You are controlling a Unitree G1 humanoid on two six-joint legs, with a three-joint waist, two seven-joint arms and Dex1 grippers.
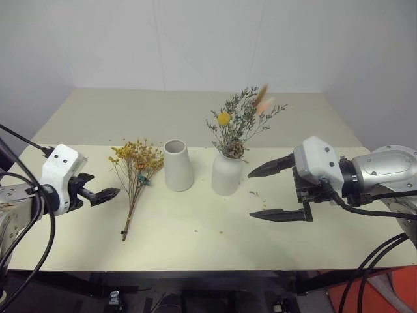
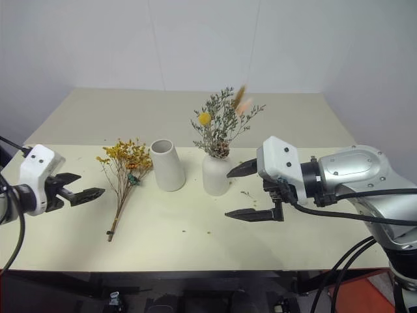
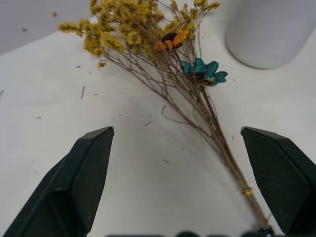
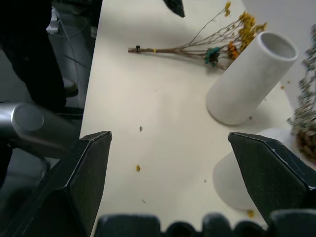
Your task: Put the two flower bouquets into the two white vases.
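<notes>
Yellow bouquet point(image 1: 135, 171) flat on surface point(image 1: 195, 225); no legible writing. Left gripper point(image 1: 104, 194) level beside it, fingers released. Right gripper point(image 1: 277, 189) points left, fingers released, empty.

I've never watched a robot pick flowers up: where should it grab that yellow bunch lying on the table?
Probably the bare brown stems of the yellow bouquet, below the brittle blooms. It lies flat, stems toward the table's near edge, so the open left gripper beside it could come from above, fingers straddling the stems.
</notes>
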